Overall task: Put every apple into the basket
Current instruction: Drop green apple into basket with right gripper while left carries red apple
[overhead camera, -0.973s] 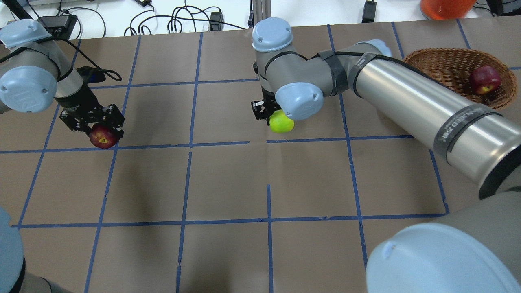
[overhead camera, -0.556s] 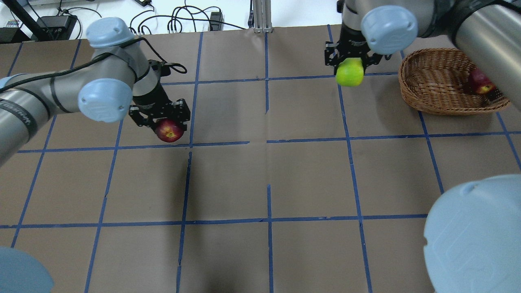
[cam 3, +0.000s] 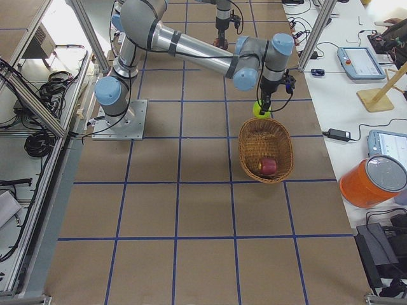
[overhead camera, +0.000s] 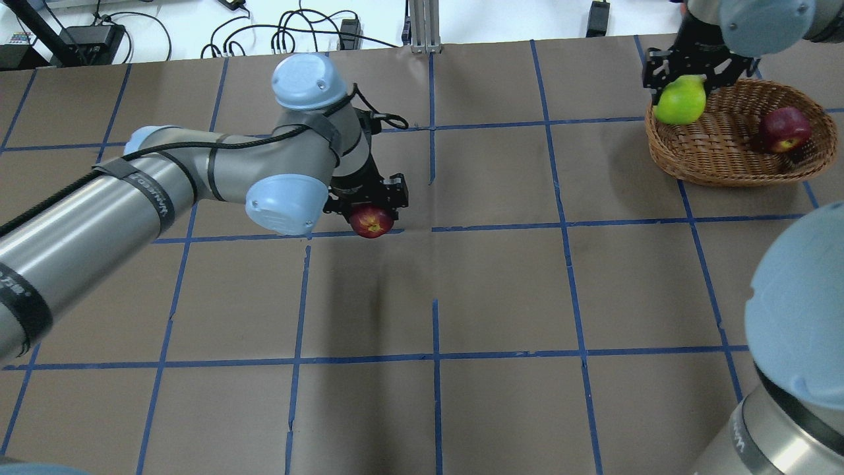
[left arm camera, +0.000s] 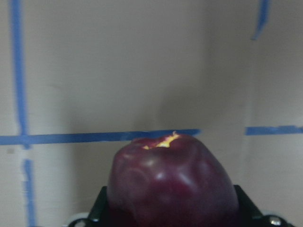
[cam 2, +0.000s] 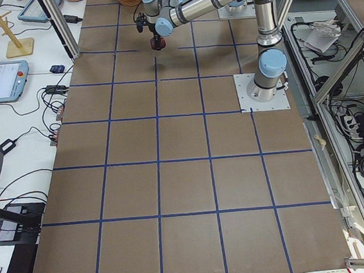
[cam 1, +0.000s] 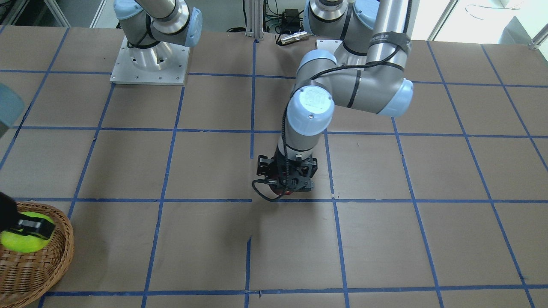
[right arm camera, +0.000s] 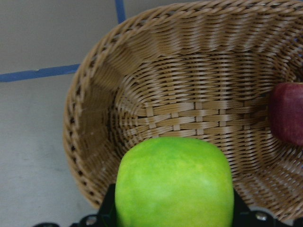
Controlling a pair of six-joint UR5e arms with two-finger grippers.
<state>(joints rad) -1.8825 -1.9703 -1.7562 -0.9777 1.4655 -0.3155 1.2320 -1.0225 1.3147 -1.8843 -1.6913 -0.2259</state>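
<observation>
My left gripper is shut on a dark red apple and holds it just above the paper near the table's middle. That apple fills the lower part of the left wrist view. A yellow-green apple hangs over the left rim of the wicker basket, with my right gripper shut on it. In the right wrist view the green apple hangs above the basket's floor. Another red apple lies inside the basket at its right side.
Brown paper with a blue tape grid covers the table. Cables run along the far edge. An orange container and tablets sit on the side bench beyond the basket.
My left arm has swung right with its red apple, from the table's left to near its middle. My right arm has carried the green apple right, from the centre to over the basket's rim.
</observation>
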